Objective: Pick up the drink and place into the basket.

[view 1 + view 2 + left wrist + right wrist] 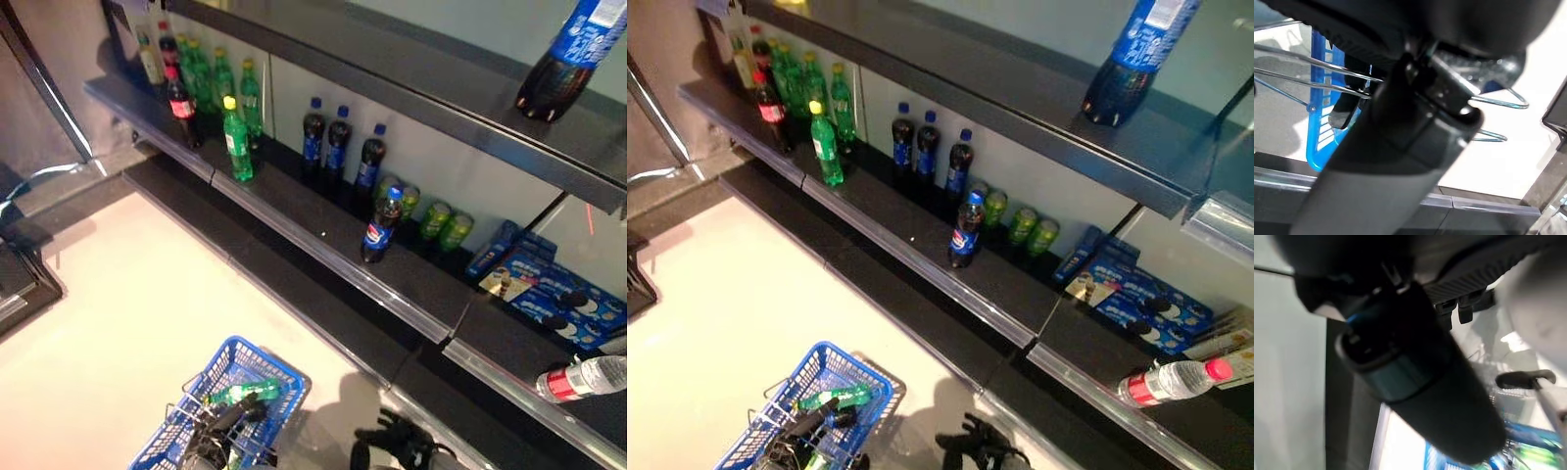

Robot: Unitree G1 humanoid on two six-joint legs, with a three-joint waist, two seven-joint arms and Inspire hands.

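Basket (pixel 257 360) sits nearest you at 6 o'clock, its wire handle hooked in your left hand (pixel 217 428) with fingers curled round it — a green bottle (pixel 245 393) already lies on its side inside. Right hand (pixel 392 443) hangs beside it; its fingers are spread open. Cola bottle (pixel 380 225) stands upright on the shelf (pixel 323 235) at 1 o'clock, nearer that right hand.

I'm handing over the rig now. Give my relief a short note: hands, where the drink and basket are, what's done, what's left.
Left hand: at the blue basket wire handles; grip unclear.
Right hand: low near the floor by the shelf base, holding nothing visible; fingers spread open.
Green bottle lies inside the basket, so the placing looks done.
Other drinks remain on the shelf, including a cola bottle at its front edge.
Left: confirm, or pick more.
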